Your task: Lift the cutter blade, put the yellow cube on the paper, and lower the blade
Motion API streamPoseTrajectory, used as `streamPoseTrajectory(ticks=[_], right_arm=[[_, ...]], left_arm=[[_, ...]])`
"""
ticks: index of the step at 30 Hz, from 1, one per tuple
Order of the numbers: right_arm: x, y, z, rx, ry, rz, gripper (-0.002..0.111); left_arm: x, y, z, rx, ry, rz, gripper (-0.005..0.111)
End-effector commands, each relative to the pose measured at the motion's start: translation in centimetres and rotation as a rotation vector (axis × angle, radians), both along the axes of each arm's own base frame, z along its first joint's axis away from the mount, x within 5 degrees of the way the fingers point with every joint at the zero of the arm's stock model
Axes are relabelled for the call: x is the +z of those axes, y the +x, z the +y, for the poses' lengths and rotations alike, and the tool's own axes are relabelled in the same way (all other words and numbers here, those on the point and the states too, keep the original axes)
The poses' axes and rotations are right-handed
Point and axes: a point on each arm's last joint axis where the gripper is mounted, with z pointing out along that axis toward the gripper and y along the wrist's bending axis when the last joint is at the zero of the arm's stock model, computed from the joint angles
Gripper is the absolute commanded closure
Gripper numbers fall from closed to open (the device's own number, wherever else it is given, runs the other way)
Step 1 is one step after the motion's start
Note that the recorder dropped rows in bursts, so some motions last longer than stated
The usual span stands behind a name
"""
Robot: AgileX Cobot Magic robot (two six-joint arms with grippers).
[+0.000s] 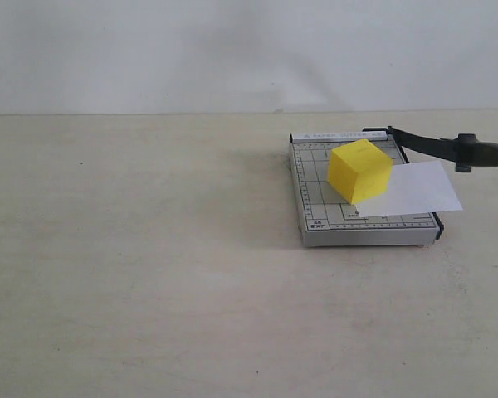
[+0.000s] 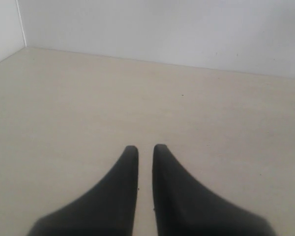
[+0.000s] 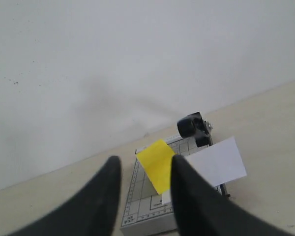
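The yellow cube (image 1: pixel 361 170) rests on the left end of the white paper (image 1: pixel 419 189), which lies across the grey gridded cutter base (image 1: pixel 315 207) and overhangs its right side. The cutter blade (image 1: pixel 423 143) is lifted off the base, and its thick black handle (image 1: pixel 485 154) sticks out to the right. Neither gripper shows in the exterior view. My right gripper (image 3: pixel 145 160) is open and empty, well short of the cube (image 3: pixel 157 164), the paper (image 3: pixel 216 162) and the handle (image 3: pixel 191 126). My left gripper (image 2: pixel 145 147) is shut with only a thin slit, above bare table.
The beige tabletop (image 1: pixel 149 265) stretches to the left and in front of the cutter. A plain white wall (image 1: pixel 232 50) closes off the back. The cutter stands right of centre, with the raised handle near the right edge of the exterior view.
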Motion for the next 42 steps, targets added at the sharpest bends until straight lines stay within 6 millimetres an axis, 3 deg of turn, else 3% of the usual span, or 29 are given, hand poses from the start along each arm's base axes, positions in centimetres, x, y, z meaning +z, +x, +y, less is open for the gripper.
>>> streamPoseTrajectory(ticks=[1, 7, 11, 16, 20, 25, 42], right_arm=[[3.2, -0.2, 0.2, 0.019, -0.052, 0.018, 0.04], [8.3, 2.6, 0.3, 0.033, -0.294, 0.272, 0.044], [11.7, 6.9, 0.4, 0.042, -0.433, 0.533, 0.044], [13.2, 13.7, 1.1, 0.146, -0.626, 0.828, 0.045], [13.2, 18.5, 2.0, 0.235, -0.682, 0.952, 0.045], [12.3, 21.8, 2.5, 0.286, -0.715, 1.059, 0.045], [9.3, 25.2, 2.7, 0.301, -0.76, 1.119, 0.045]], left_arm=[[0.1, 0.0, 0.0, 0.004, -0.011, -0.006, 0.096], [0.1, 0.0, 0.0, 0.004, -0.011, -0.006, 0.096], [0.1, 0.0, 0.0, 0.004, -0.011, -0.006, 0.096], [0.1, 0.0, 0.0, 0.004, -0.011, -0.006, 0.096], [0.1, 0.0, 0.0, 0.004, -0.011, -0.006, 0.096], [0.1, 0.0, 0.0, 0.004, -0.011, -0.006, 0.096], [0.1, 0.0, 0.0, 0.004, -0.011, -0.006, 0.096]])
